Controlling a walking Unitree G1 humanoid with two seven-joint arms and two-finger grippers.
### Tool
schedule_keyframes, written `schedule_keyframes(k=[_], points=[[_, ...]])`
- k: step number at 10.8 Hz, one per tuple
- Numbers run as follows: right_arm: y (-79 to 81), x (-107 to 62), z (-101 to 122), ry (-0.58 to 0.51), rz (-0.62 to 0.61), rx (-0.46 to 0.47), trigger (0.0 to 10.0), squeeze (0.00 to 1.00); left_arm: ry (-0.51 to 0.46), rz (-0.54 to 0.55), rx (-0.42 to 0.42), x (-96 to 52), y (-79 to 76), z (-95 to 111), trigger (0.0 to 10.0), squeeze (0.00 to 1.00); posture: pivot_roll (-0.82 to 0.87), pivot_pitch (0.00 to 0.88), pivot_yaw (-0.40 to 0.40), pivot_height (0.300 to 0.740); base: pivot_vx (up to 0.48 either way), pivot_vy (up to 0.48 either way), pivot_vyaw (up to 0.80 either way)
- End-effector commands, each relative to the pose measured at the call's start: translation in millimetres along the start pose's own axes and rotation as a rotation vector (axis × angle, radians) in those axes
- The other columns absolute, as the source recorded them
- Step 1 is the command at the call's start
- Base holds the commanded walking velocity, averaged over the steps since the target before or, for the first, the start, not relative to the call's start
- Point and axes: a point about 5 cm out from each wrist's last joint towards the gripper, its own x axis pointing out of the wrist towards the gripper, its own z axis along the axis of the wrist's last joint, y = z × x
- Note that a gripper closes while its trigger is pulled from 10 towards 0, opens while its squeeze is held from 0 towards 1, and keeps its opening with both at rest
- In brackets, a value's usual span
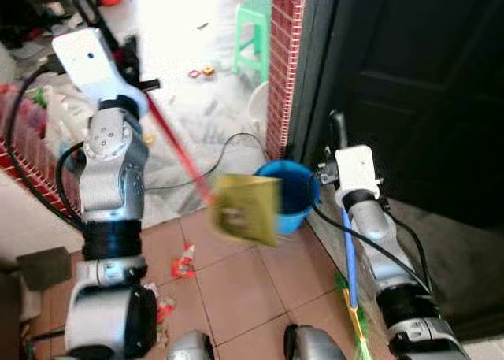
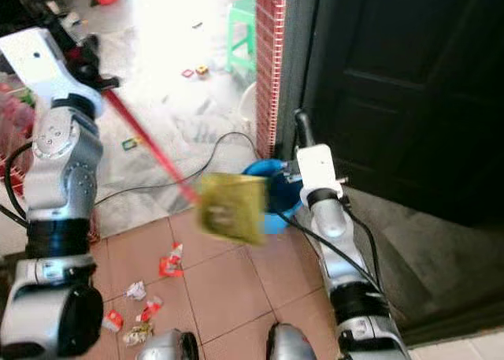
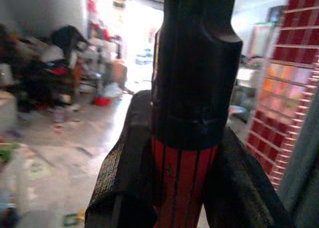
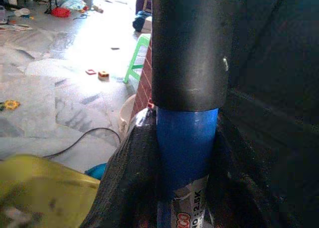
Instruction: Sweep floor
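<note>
Terracotta floor tiles (image 1: 236,289) lie under the robot and give way further out to a pale, brightly lit marble floor (image 1: 181,37) strewn with small toys. Beside a red brick pillar (image 1: 285,61) stands a dark wooden door (image 1: 417,92), with a green plastic stool (image 1: 253,31) beyond. A black cable (image 1: 228,151) loops across the floor towards a round blue plastic bucket (image 1: 295,191) at the foot of the pillar.

On the left, the left pincer (image 3: 184,188) is raised high and clamped on the red, black-capped handle (image 1: 175,143) of a yellow-green plastic dustpan (image 1: 246,209); its black fingers (image 3: 124,173) press the handle from both sides. The dustpan hangs blurred above the tiles, just in front of the bucket.

On the right, the right pincer (image 4: 187,188) is clamped on the blue, black-capped handle (image 1: 349,254) of a broom, near the door. The handle runs down to green and yellow bristles (image 1: 361,336) at the lower edge of the head view.

Crumpled red-and-white wrappers (image 2: 169,261) and paper scraps (image 2: 135,291) lie on the tiles near the robot's left side.
</note>
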Motion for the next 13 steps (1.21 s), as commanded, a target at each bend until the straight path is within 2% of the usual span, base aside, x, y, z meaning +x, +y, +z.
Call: schedule_keyframes(k=[1,4,7,8,13], points=[[-0.6,2.5,12.2,-0.063,-0.004,-0.004,10.0,0.0,-0.092,-0.005,-0.037,7.1,-7.1,17.0,10.0,0.0,-0.12,0.05,0.077,0.74,0.0,0.0,0.0],[0.2,-0.1,10.2,-0.057,0.008,-0.003,10.0,0.0,-0.138,-0.006,-0.056,12.0,-13.9,19.6,10.0,0.0,-0.12,0.056,0.077,0.74,0.25,0.0,0.0],[1.6,-0.5,10.4,-0.058,0.014,-0.001,10.0,0.0,-0.14,-0.003,-0.048,12.0,-13.4,19.0,10.0,0.0,-0.12,0.057,0.076,0.74,0.266,0.0,0.0],[5.7,-2.9,9.6,-0.055,0.029,0.003,10.0,0.0,-0.166,0.028,-0.035,10.7,-9.5,18.9,10.0,0.0,-0.12,0.065,0.074,0.74,0.48,0.0,0.0],[6.0,-2.1,10.2,-0.057,0.032,0.003,10.0,0.0,-0.178,0.009,-0.043,12.2,-17.3,16.6,10.0,0.0,-0.12,0.059,0.076,0.74,0.48,0.0,0.0]])
